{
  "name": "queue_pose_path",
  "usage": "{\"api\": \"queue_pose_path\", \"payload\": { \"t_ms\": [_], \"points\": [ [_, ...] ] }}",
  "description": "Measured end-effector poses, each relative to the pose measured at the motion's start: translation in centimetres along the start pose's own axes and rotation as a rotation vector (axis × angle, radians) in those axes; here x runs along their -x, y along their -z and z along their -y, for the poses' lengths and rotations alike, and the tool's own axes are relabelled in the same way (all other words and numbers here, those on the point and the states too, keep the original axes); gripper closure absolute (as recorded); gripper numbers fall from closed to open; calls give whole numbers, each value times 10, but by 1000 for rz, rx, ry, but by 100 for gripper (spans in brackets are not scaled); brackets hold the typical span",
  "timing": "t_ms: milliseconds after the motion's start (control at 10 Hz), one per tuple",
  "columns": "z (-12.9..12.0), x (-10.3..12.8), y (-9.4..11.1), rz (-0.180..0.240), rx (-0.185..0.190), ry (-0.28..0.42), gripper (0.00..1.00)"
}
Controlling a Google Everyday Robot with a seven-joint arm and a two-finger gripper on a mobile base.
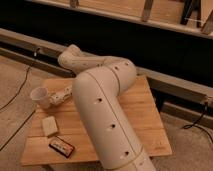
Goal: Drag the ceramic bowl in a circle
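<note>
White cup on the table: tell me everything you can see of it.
The white cup looks like plain paper, tapered and wider at the rim, with a shaded inside; what it holds, if anything, cannot be told. It stands upright, mouth up, near the left edge of the wooden table, behind the beige block. A white patterned thing lies close beside it, on its right in the picture; whether they touch cannot be told.

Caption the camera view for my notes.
White arm bends over a wooden table, its claw hidden from view; white paper cup, tan block and dark packet nearby.
</note>
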Motion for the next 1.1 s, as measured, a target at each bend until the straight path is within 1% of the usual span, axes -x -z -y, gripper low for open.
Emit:
{"api": "queue_pose_path", "payload": {
  "t_ms": [100,200,400,500,600,700,800,900,1000,1100],
  "points": [
    [8,-8,-12,-24,7,-36,100],
    [20,-20,-27,-57,15,-83,100],
    [38,-41,-46,-106,17,-134,100],
    [53,-62,-59,-144,12,-164,100],
    [61,-80,-67,-174,9,-176,100],
    [64,-94,-74,-194,9,-177,100],
    [64,-115,-81,-218,13,-172,100],
    [56,-135,-87,-232,34,-159,100],
    [38,-149,-87,-230,73,-142,100],
    [21,-158,-85,-223,109,-124,100]
  ]
}}
